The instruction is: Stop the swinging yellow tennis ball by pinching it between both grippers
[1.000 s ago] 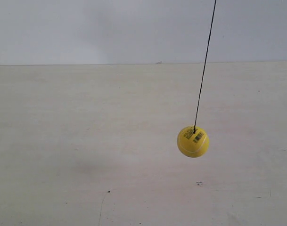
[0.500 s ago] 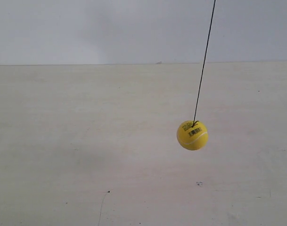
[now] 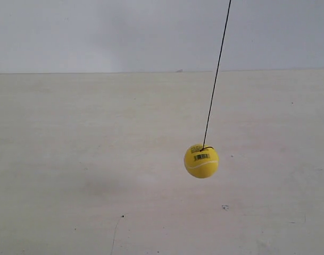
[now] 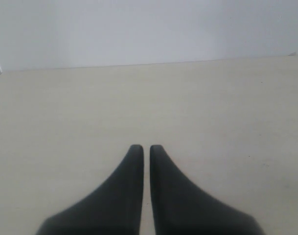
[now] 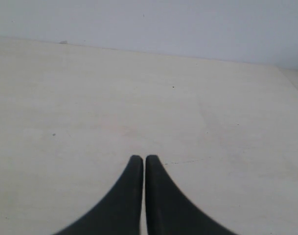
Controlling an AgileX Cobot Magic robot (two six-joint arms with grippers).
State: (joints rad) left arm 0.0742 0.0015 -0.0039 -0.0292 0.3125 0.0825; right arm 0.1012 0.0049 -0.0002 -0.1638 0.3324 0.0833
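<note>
The yellow tennis ball (image 3: 201, 161) hangs in the air on a thin dark string (image 3: 215, 77) that slants up to the right in the exterior view. A barcode sticker faces the camera near the ball's top. Neither arm shows in the exterior view. In the left wrist view my left gripper (image 4: 146, 148) is shut, its two black fingers side by side with a hairline gap and nothing between them. My right gripper (image 5: 141, 158) in the right wrist view is shut the same way, holding nothing. The ball appears in neither wrist view.
A pale wooden tabletop (image 3: 98, 159) spreads under the ball and meets a plain light wall (image 3: 98, 32) at the back. A small dark speck (image 3: 224, 207) and a thin scratch (image 3: 116, 234) mark the surface.
The ball has swung to the left and a little lower in the exterior view, and its string's top has shifted left too.
</note>
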